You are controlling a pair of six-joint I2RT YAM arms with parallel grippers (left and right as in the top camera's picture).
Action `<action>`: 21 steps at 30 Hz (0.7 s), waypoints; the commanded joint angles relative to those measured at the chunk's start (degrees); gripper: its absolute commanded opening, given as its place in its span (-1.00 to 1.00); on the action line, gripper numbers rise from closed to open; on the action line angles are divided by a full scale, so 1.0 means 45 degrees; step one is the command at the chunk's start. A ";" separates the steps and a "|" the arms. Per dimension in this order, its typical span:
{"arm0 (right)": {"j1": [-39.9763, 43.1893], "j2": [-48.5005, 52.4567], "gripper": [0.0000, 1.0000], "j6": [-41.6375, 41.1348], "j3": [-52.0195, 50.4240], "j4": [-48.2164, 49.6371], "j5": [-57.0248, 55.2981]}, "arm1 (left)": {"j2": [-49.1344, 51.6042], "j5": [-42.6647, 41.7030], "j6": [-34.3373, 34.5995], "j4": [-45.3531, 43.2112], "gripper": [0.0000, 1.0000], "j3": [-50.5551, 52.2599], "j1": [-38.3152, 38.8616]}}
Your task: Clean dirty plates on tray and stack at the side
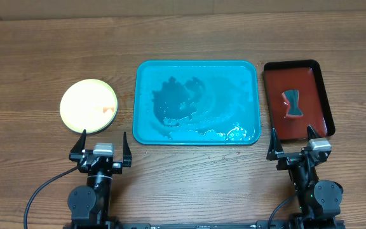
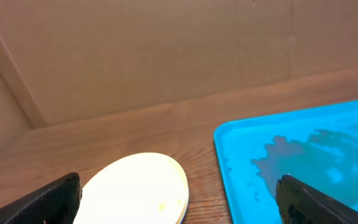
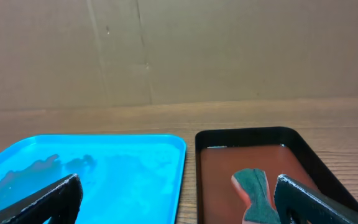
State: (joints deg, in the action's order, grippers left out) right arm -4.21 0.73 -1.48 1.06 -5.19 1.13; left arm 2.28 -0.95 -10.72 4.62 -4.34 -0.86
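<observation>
both my grippers wide open, holding nothing

the plates (image 1: 88, 105) sit piled on the table (image 1: 30, 51) at far left, a yellow-green one on top with a small reddish mark. my left gripper (image 1: 104, 133) is spread wide and empty, just on the near side of them. the tray (image 1: 234, 76) lies centre, wet, with no plate on it. my right gripper (image 1: 291, 130) gapes empty near the dark red tray (image 1: 323, 95) holding a sponge (image 1: 291, 103).

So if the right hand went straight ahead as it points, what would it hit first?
Ahead of the right hand are the dark red tray and the sponge, with the back wall beyond; its height is hard to judge, so whether it would meet the tray's near rim first or pass above to the wall I can't tell.
</observation>
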 commanded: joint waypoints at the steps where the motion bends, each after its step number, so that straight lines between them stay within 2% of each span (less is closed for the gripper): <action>1: -0.0073 -0.0126 1.00 -0.0044 -0.0136 0.0083 0.0000 | -0.0476 0.0350 -0.0248 -0.0039 1.00 0.0520 -0.0073; 21: -0.0073 -0.0126 1.00 -0.0044 -0.0136 0.0083 0.0000 | -0.0457 0.0253 -0.0189 -0.0044 1.00 0.0903 -0.0053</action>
State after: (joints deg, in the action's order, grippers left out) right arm -4.23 0.73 -1.50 1.06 -5.19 1.10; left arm 0.91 -0.21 -10.74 4.64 -0.67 -0.86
